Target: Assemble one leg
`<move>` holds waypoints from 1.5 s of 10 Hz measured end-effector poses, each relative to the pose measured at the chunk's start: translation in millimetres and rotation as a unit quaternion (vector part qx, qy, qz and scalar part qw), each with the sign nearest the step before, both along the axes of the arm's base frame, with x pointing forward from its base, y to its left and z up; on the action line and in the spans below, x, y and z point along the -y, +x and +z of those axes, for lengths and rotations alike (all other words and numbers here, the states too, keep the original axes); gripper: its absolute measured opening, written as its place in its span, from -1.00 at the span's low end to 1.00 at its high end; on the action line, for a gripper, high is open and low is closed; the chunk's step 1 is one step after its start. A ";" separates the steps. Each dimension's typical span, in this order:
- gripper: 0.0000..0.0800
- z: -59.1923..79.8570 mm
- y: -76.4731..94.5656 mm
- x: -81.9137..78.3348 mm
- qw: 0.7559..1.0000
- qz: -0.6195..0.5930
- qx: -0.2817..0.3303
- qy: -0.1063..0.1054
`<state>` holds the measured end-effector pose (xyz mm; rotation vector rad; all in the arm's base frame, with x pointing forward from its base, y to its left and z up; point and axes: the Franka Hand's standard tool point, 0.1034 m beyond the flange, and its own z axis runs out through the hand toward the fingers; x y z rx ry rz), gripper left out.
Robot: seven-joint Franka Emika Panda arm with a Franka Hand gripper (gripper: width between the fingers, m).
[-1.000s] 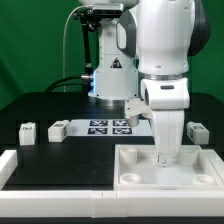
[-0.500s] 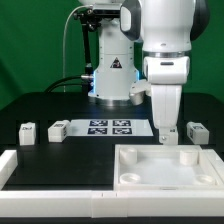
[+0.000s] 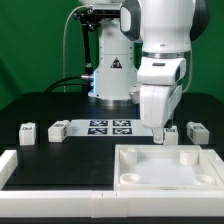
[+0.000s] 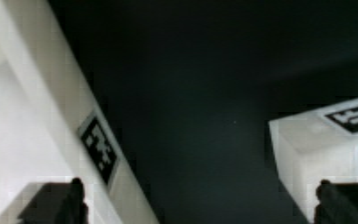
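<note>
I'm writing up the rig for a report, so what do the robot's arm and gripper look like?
The arm has smooth, rounded, glossy white shells with dark bands at the joints. The gripper is a boxy white block; in the wrist view its fingers look dark and squared. A thin cable shows beside the arm.

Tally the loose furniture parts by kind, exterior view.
legs: 4 (one partly hidden)
tabletop: 1
Total: 5
</note>
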<state>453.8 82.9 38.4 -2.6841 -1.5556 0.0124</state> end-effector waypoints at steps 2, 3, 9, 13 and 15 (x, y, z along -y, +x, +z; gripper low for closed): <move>0.62 1.2 -9.3 -2.7 0.989 -0.149 -0.001 0.006; 0.62 2.4 -15.3 -9.3 0.974 -0.226 -0.007 0.006; 0.62 4.2 -34.3 -66.5 0.890 -0.454 -0.026 0.011; 0.62 6.5 -45.9 -101.7 0.904 -0.427 -0.029 0.015; 0.62 6.2 -46.0 -99.8 0.904 -0.425 -0.037 0.008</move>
